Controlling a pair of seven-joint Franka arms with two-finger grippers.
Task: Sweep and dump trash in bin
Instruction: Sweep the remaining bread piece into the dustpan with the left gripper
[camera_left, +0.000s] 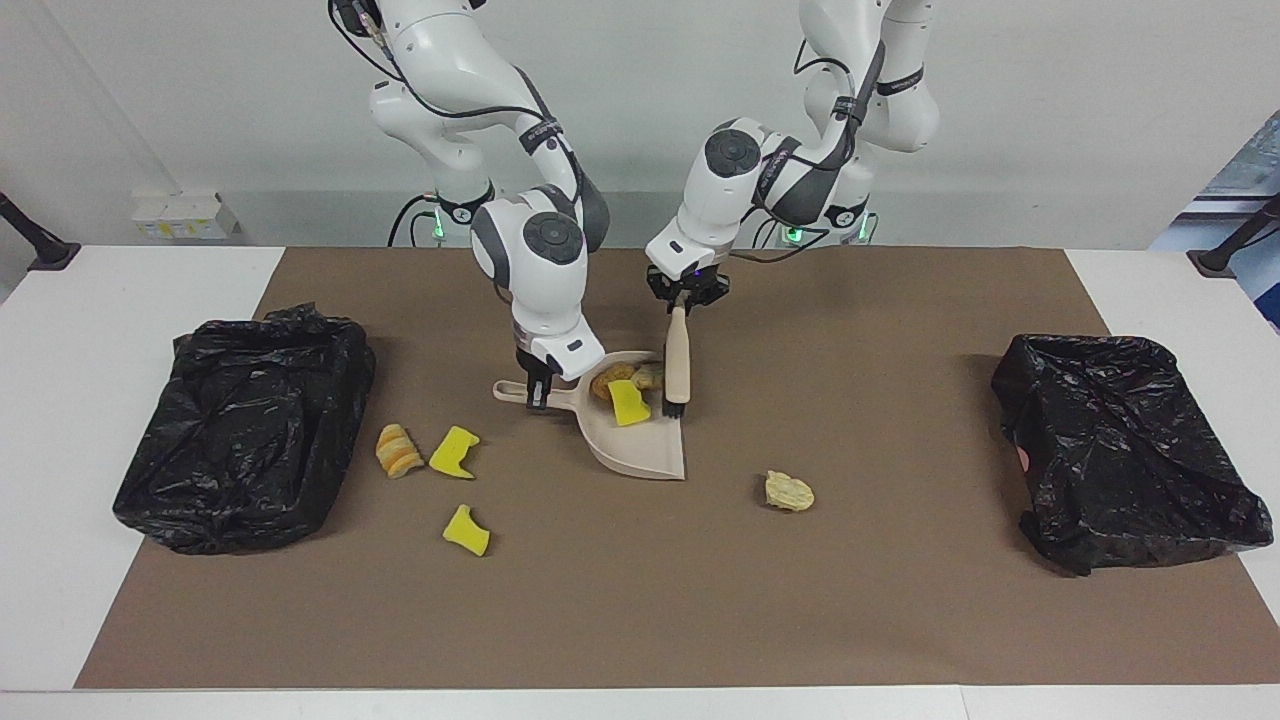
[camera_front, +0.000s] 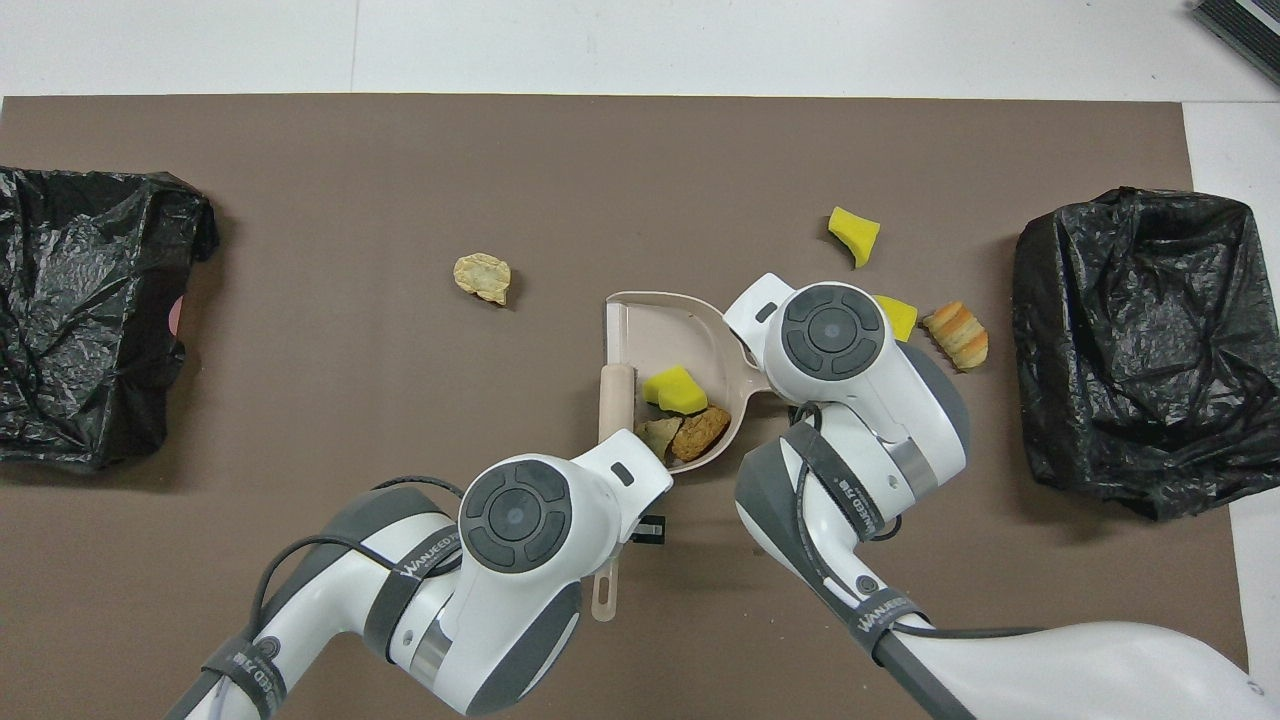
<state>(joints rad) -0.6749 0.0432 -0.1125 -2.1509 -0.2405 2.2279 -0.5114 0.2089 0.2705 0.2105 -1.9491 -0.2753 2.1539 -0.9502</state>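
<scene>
We see the right gripper (camera_left: 538, 392) clamped on the handle of the beige dustpan (camera_left: 640, 450), whose pan rests on the brown mat (camera_left: 700, 600) near the middle of the table with its open mouth pointing toward the left arm's end. The left gripper (camera_left: 686, 296) pinches the handle of the beige brush (camera_left: 677, 362), which is held roughly level with its dark bristles down at the pan's edge on the side toward the left arm's end of the table. Inside the pan lie three pieces of trash: a yellow sponge piece (camera_front: 675, 389), and, nearer to the robots, a brown bread-like lump (camera_front: 699, 433) beside a paler scrap (camera_front: 657, 434), both along the pan's side nearest the robots. Four pieces lie loose on the mat. A pale bread-like lump (camera_left: 789, 490) sits toward the left arm's end, farther from the robots than the pan's mouth. Toward the right arm's end we find a ridged tan-orange lump (camera_left: 398, 450) just beside a second yellow sponge (camera_left: 454, 452), and a third yellow sponge (camera_left: 467, 529) farther from the robots than both. One bin lined with a black bag (camera_left: 245, 425) stands at the right arm's end of the mat, near the ridged lump; another black-bagged bin (camera_left: 1125, 450) stands at the left arm's end, well apart from the pale lump.
</scene>
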